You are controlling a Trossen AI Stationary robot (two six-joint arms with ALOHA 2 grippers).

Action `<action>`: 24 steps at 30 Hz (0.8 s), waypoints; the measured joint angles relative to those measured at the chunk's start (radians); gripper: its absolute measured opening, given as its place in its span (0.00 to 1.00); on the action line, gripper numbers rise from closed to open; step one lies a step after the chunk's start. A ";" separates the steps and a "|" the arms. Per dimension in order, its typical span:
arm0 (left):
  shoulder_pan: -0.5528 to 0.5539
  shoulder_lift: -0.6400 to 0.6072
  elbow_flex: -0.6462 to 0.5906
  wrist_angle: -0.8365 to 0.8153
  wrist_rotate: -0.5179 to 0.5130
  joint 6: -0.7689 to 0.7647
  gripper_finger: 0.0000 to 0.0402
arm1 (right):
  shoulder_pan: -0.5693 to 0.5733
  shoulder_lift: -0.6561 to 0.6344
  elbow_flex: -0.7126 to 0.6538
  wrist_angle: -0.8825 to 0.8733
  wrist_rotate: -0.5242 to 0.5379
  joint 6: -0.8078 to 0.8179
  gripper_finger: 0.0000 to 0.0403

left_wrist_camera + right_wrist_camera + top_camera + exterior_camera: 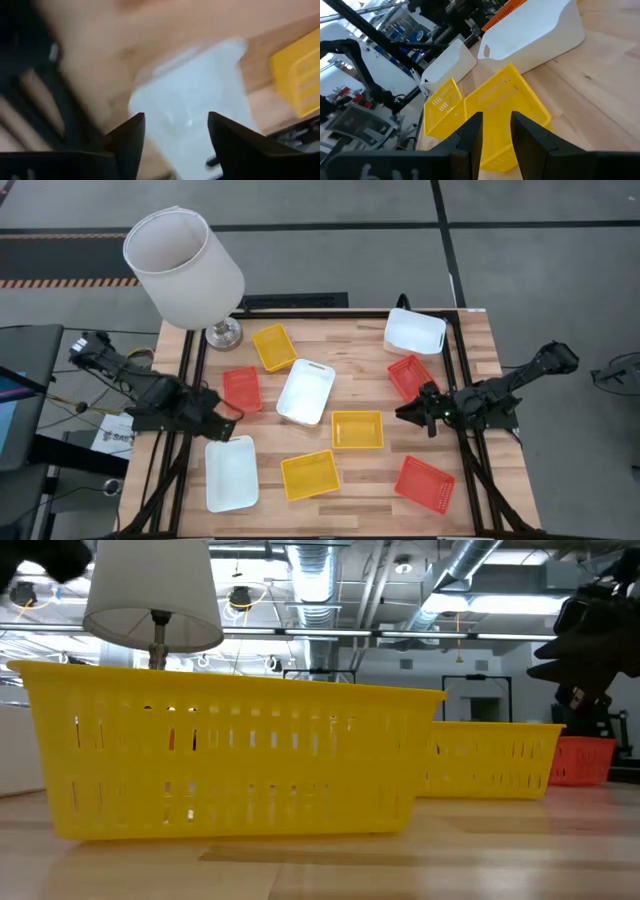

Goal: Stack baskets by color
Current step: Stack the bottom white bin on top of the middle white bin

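Observation:
Nine baskets lie spread bottom-down on the wooden table [470, 450]. Three are white [231, 472] [306, 391] [414, 332], three yellow [273, 346] [357, 429] [309, 475] and three orange [241, 389] [411, 376] [424, 483]. My left gripper [228, 420] [175, 125] points down, open, over the far end of the near-left white basket [195, 100], touching nothing. My right gripper [405, 413] [496, 125] hovers open right of the middle yellow basket [505, 100], nothing between its fingers.
A lamp with a large white shade [183, 265] stands at the table's far left corner, its base [224, 333] beside the far yellow basket. A black frame rail [455, 360] runs round the table. In the low view the near yellow basket [230, 755] fills the front.

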 joint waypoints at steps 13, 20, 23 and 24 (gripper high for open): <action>-0.287 0.075 0.000 0.027 -0.159 -0.505 0.57 | 0.000 0.000 0.000 0.002 0.000 0.043 0.31; -0.358 0.245 0.000 0.042 -0.089 -0.552 0.57 | 0.000 0.000 0.000 0.004 0.000 0.043 0.31; -0.366 0.312 0.000 0.063 -0.090 -0.551 0.57 | 0.000 0.000 0.000 0.004 0.000 0.042 0.31; -0.369 0.334 0.000 0.069 -0.093 -0.545 0.57 | 0.000 0.000 0.000 0.005 0.000 0.043 0.31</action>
